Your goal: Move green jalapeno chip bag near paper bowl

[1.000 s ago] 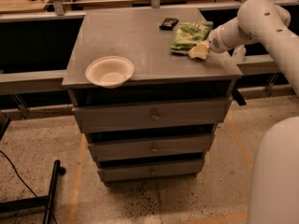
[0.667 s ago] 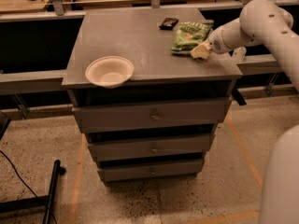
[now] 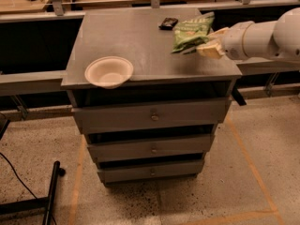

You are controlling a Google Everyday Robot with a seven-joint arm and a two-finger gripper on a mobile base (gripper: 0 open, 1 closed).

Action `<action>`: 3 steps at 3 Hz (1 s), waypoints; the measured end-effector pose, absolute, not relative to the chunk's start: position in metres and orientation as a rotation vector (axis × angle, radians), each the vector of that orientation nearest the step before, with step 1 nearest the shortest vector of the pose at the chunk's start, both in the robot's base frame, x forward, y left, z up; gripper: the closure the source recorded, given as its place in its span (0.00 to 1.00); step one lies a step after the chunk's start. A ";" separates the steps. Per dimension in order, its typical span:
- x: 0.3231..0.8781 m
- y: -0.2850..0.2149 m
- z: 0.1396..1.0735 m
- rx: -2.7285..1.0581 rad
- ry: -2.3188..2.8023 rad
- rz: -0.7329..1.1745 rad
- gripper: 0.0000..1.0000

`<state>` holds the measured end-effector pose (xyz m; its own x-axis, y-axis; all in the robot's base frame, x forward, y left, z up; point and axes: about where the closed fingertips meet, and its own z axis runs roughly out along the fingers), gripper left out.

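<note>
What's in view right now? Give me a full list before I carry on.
green jalapeno chip bag: one, green, back right of the cabinet top
paper bowl: one, off-white, front left of the cabinet top, near its edge
black packet: one, black, back of the top, just left of the bag
cabinet: one, grey, three drawers, centre of view
tape lines: several, orange, on the speckled floor around the cabinet
stand: one, black, on the floor at lower left
gripper: one, tan, at the bag's right edge over the cabinet's right side
arm: one, white, reaching in from the right
</note>
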<state>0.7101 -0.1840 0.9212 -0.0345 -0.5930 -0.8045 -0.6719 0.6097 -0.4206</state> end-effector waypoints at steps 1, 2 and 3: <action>0.695 -0.146 0.930 -1.230 1.552 0.060 1.00; 0.695 -0.140 0.930 -1.297 1.493 0.014 1.00; 0.696 -0.132 0.923 -1.302 1.475 0.105 1.00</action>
